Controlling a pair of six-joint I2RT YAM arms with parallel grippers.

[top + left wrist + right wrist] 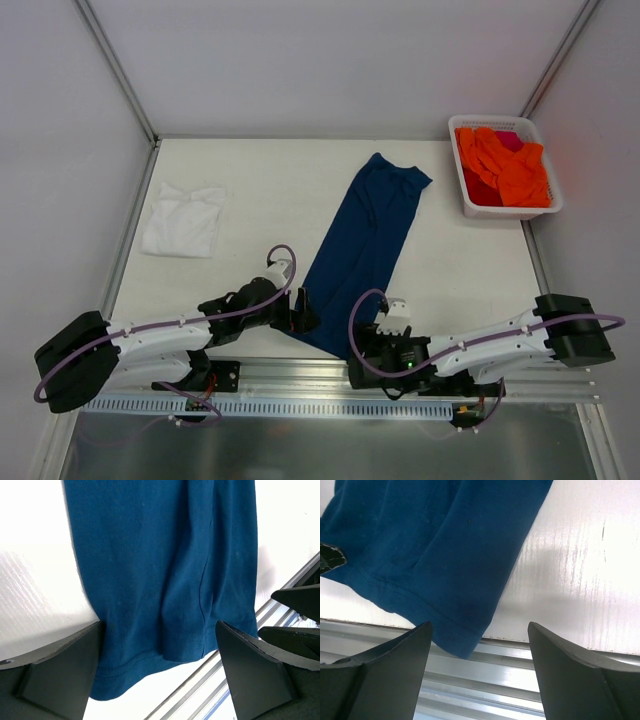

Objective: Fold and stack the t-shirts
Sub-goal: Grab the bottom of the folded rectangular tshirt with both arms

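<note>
Claws first: left claw (160, 630) is spread wide and grips nothing. It hangs low over the near hem of the navy blue cotton t-shirt (370, 235), with its dark fingers (65, 665) flanking the end of the strip; can't tell if they touch the cloth. Right claw (480, 627) is also spread wide with nothing in it. It sits over the hem's other corner, where the cloth tip ends between its fingers, above the silver aluminium rail (470, 680) at the near edge of the white counter (250, 180). Navy tee is folded lengthwise into a long narrow strip, lying flat and diagonal from the near edge between the arms toward the far right. Plain white t-shirt (182, 220) lies loosely folded at far left, well apart from it. White plastic basket (510, 211) holding orange cloths (505, 165) sits in the far right corner.
</note>
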